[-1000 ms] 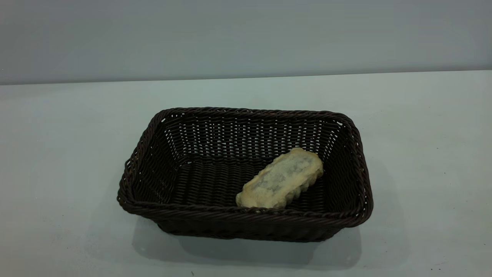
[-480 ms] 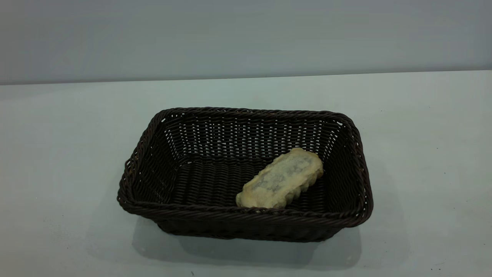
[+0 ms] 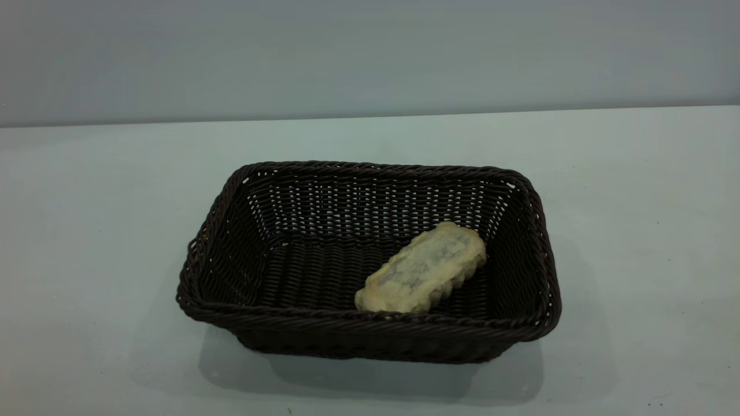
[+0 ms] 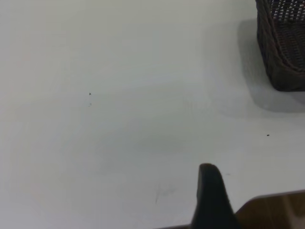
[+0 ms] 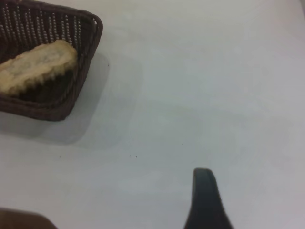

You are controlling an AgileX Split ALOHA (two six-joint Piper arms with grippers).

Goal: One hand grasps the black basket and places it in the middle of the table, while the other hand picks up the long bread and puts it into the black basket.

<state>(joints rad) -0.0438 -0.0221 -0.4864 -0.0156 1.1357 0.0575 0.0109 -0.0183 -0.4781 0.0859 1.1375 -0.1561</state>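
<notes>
The black basket (image 3: 370,341) stands on the white table (image 3: 87,231) near its middle. The long bread (image 3: 422,268) lies inside it at the right, flat pale underside up, slanted, with one end on the basket floor and the other up against the right wall. In the right wrist view the basket's corner (image 5: 88,57) and the bread (image 5: 38,69) show far from my right gripper (image 5: 205,200), which hangs over bare table. My left gripper (image 4: 209,195) is over bare table too, away from the basket corner (image 4: 283,47). Neither gripper shows in the exterior view.
A plain grey wall (image 3: 370,58) rises behind the table's far edge. A brown surface (image 4: 271,212) shows past the table edge beside my left gripper, and another brown patch (image 5: 19,220) shows in the right wrist view.
</notes>
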